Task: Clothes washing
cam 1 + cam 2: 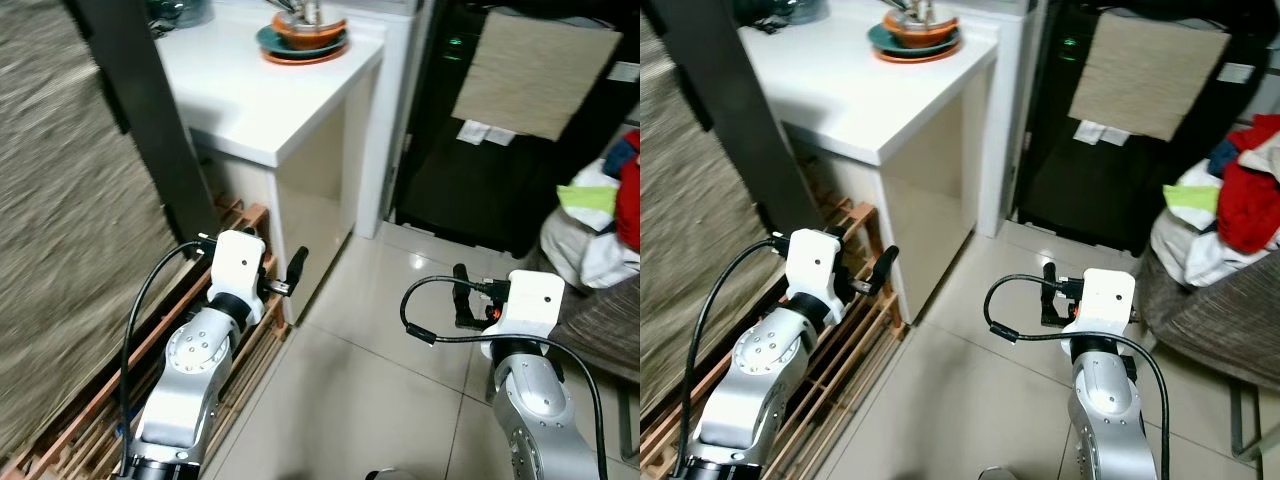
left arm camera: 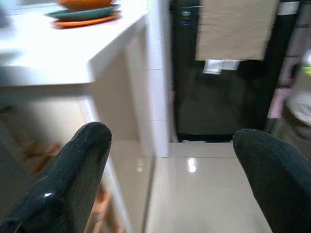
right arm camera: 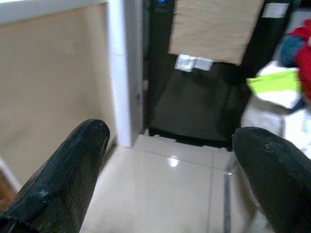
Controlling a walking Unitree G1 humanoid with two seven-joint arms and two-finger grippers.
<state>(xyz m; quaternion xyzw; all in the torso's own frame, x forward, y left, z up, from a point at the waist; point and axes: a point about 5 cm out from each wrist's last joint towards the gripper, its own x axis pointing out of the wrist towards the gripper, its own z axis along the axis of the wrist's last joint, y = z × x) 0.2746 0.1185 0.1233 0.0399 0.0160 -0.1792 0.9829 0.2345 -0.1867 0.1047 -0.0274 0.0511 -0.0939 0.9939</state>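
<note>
Glossy tile floor at centre, white table upper left, clothes far right; left gripper and right gripper both spread, empty.

Both silver arms reach forward toward twelve o'clock, the left end effector and right end effector each with fingers spread wide, holding nothing.

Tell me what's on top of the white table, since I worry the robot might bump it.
On the white table sits an orange bowl stacked on a teal plate and an orange plate. The bowl's contents are cut off; a dark object sits at the far corner.
</note>
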